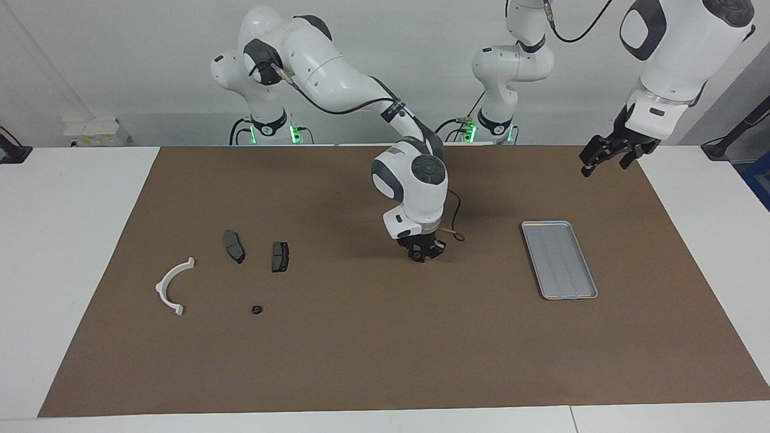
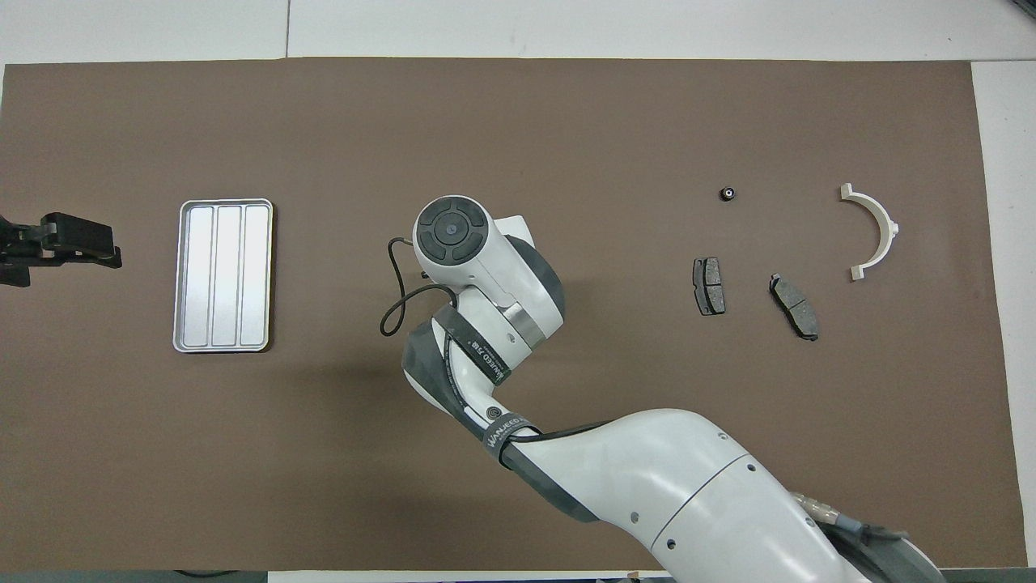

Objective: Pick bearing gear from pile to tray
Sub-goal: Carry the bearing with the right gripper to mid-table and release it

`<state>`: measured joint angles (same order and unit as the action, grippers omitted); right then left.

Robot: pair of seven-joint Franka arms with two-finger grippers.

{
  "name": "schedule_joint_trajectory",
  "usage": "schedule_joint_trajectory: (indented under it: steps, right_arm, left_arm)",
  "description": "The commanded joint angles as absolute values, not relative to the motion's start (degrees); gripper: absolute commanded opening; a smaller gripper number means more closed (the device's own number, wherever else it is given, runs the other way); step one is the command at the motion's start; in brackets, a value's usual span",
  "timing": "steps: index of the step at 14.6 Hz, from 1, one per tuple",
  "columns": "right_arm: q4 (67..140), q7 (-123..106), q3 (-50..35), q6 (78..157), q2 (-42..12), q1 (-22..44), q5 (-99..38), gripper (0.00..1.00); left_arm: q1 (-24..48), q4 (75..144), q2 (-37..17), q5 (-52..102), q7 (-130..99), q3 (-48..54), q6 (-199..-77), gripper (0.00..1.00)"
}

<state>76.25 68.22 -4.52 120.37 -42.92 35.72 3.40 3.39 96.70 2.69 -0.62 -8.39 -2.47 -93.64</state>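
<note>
With the left gripper fully open and the right one partly open, the right gripper [image 1: 423, 254], over the mat between pile [image 1: 255, 310] and tray [image 1: 559, 259], may drop any gear short.

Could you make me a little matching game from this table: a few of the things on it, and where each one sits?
Things:
1. tray
2. white half-ring bracket
3. small black round piece
4. right gripper

Places:
A. at the right arm's end of the mat, outermost of the pile
B. over the bare middle of the brown mat
C. toward the left arm's end
D. farther from the robots than the two brake pads

Pairs: 1-C, 2-A, 3-D, 4-B
</note>
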Motion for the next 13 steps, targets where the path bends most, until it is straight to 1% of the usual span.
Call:
schedule_joint_trajectory:
  steps: [1, 2, 3, 6, 8, 9, 13]
  right_arm:
    - [74.9, 70.1, -4.4, 121.7, -44.8, 35.9, 4.4, 0.4]
    - [74.9, 70.2, -4.5, 121.6, -44.8, 35.9, 4.4, 0.92]
    - [74.8, 70.1, -4.4, 121.2, -44.6, 35.9, 4.4, 1.0]
    - [73.5, 69.7, -4.4, 118.2, -43.4, 35.2, 4.4, 1.0]
    - [69.9, 69.2, -4.6, 113.8, -42.9, 34.6, 4.4, 1.0]
    - [68.8, 67.9, -4.7, 112.1, -42.1, 33.9, 4.3, 1.0]
    - [68.6, 57.2, -4.7, 107.3, -37.4, 29.2, 3.5, 1.0]
  left_arm:
    - [3.3, 98.6, 4.5, 0.1, -8.2, -2.5, -93.7, 1.0]
    - [3.3, 98.6, 4.4, 0.1, -8.2, -2.5, -93.8, 1.0]
    - [3.3, 98.5, 4.5, 0.1, -8.3, -2.5, -93.6, 1.0]
    - [3.3, 98.6, 4.5, 0.1, -8.2, -2.5, -93.7, 1.0]
    - [3.3, 98.6, 4.4, 0.1, -8.2, -2.5, -93.6, 1.0]
    - [3.4, 98.6, 4.4, 0.1, -8.6, -2.4, -93.9, 1.0]
    - [6.1, 99.0, 4.5, 0.1, -16.2, -2.1, -94.4, 1.0]
